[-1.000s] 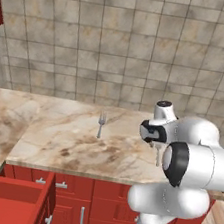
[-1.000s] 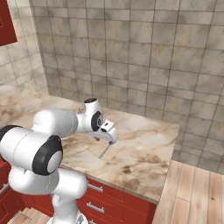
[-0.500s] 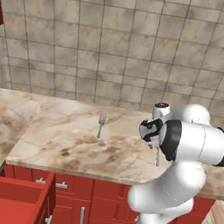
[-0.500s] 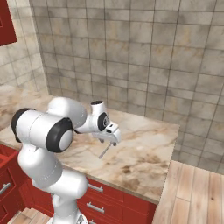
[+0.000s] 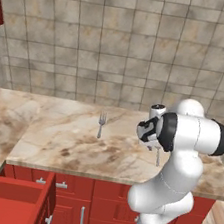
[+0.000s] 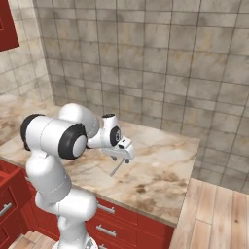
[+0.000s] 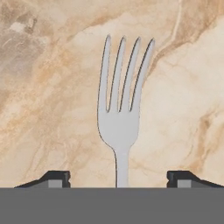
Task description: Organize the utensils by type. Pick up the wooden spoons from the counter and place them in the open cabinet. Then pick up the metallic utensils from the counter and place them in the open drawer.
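Right now gripper (image 7: 118,180) sits low over counter (image 5: 69,143) w/ fingertips (image 7: 54,178) spread wide, either side of a metal fork's (image 7: 120,113) handle, not pinching it. Fork lies flat on the slab. 2nd fork (image 5: 101,124) rests further left, well apart. Open drawer (image 5: 12,206) below, left.

even, bright, flat rendered light in all 3 views; no obvious source, no glare on tile wall (image 5: 118,49) or counter (image 5: 69,143). shadows faint: thin soft edge under the fork (image 7: 120,118) in hand view, slight darker strip below counter lip on the red fronts (image 5: 95,207). white arm (image 5: 191,135) shaded soft grey on its underside. base views low-res, bit soft/pixelated w/ jagged edges; hand view sharper, fork outline crisp. no lens distortion at edges, no motion blur.
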